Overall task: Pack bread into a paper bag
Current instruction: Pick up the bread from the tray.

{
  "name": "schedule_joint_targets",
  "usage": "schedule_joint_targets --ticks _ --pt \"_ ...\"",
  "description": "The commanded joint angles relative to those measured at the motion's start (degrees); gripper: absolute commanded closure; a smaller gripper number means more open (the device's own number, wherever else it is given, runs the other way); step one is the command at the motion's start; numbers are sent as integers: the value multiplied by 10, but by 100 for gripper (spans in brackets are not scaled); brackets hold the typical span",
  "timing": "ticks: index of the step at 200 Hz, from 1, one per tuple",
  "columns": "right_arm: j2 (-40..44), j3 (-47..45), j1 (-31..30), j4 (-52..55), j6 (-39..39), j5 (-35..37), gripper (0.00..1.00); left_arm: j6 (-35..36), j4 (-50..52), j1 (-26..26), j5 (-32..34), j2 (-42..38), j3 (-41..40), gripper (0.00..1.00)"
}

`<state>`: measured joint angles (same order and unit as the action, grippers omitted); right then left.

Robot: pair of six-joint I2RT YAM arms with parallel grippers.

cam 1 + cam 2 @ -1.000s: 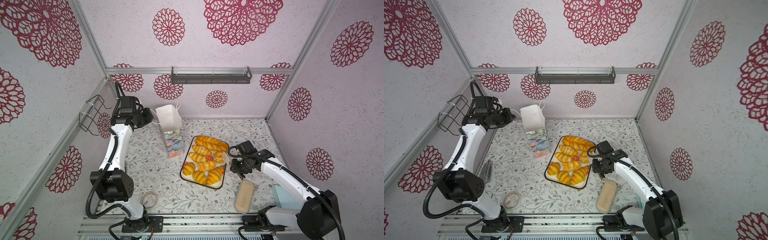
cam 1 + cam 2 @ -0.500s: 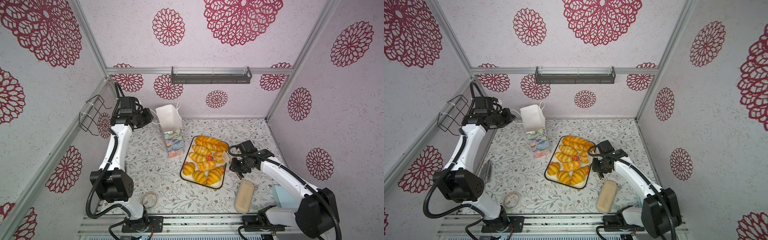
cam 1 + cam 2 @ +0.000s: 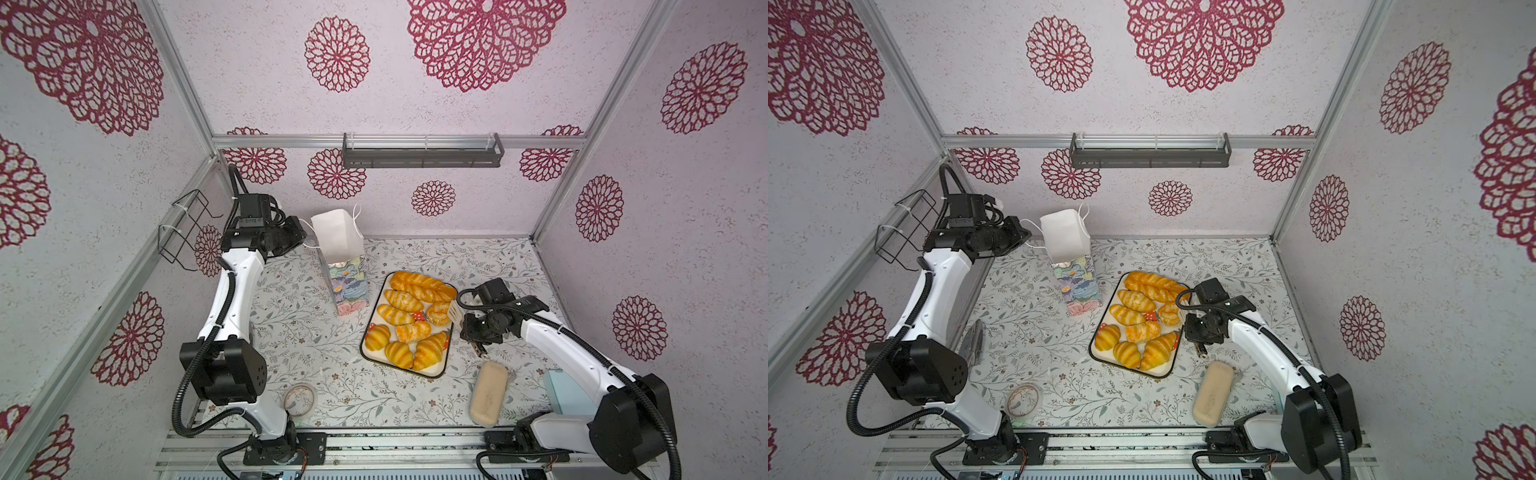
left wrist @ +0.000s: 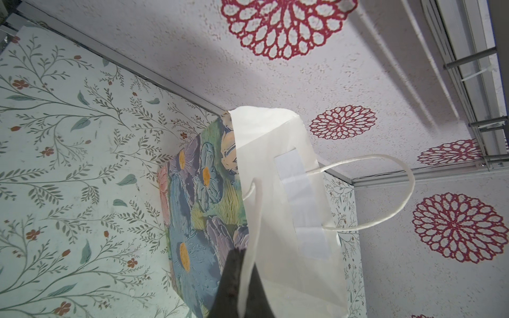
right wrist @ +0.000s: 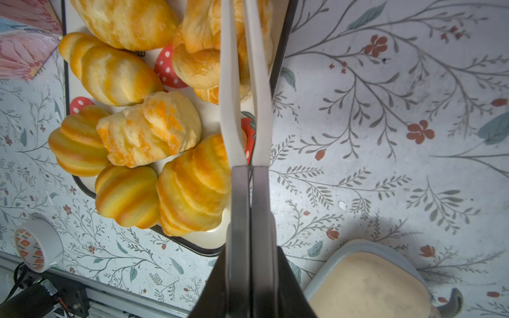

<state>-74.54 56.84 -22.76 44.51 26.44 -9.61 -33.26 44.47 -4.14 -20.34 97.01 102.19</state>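
Right gripper has squeezed the tongs together since a second ago, over the bread at the tray's 3 o'clock edge, while left gripper stays clamped on the cord handle of the paper bag, upright at the tray's 11 o'clock, on the floral tabletop inside rosette-papered walls.

I see glossy white shell links on my left arm and right arm, boxy matte-black joint housings dotted with small holes, ribbed black hoses near each base, dark tapered fingers on left gripper and right gripper

Left claw pinched, right claw — clamped
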Motion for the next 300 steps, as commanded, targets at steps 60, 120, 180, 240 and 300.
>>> schedule_joint_targets --ticks 60,120,180,240,300 --pt "44 72 4 27 -16 23 90 -5 -10 -4 -5 -9 -7 100" --pt "48 91 4 32 -16 24 95 -7 -10 -4 -6 -9 -8 100" --pt "34 139 -2 40 -23 19 99 -7 -11 -5 -7 -7 -8 100" --pt "19 231 -21 64 -25 26 99 -8 -11 -5 -9 -5 -9 100" --pt "-27 365 -56 91 -30 37 100 -8 -12 -6 -10 -4 -9 100"
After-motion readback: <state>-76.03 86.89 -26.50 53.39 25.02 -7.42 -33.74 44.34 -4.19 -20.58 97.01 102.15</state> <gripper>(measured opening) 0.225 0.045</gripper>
